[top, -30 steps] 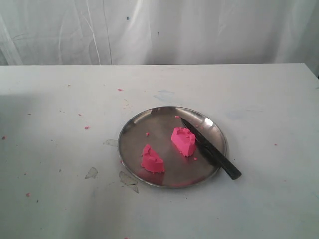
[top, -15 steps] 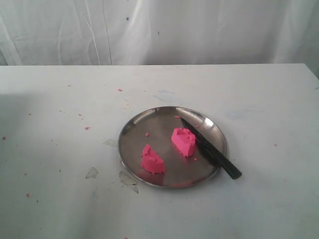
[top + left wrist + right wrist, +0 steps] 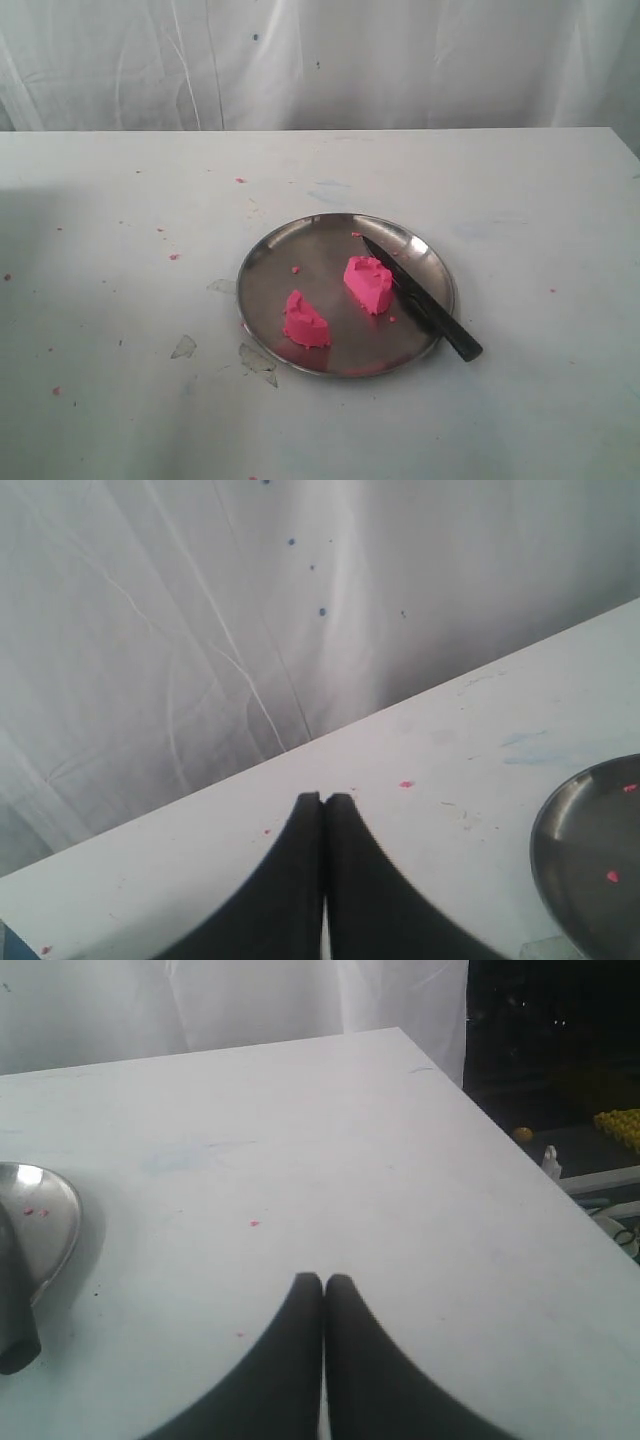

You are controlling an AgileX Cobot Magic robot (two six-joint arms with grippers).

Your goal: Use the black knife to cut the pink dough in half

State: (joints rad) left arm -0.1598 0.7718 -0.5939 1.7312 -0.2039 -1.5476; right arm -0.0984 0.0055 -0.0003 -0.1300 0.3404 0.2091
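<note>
White table (image 3: pixel 120 250): pink dough (image 3: pixel 368 283) well apart from closed left gripper (image 3: pixel 323 798), closed right gripper (image 3: pixel 323 1278).

plate (image 3: pixel 300 245): metal, seen polished and reflective
pink dough (image 3: pixel 369 284): matt, lumpy
black knife (image 3: pixel 425 303): matt
table (image 3: pixel 120 300): matt, stained
backdrop (image 3: pixel 400 60): creased cloth

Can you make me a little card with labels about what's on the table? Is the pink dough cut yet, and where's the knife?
pink dough: cut into two lumps, apart, both on the plate
black knife: blade on the plate beside one lump, handle poking out over the rim
steel plate: sitting on the table
table: white, dotted with pink crumbs
left claw: shut, holding nothing
right claw: shut, holding nothing
cutting job: looks done
</note>
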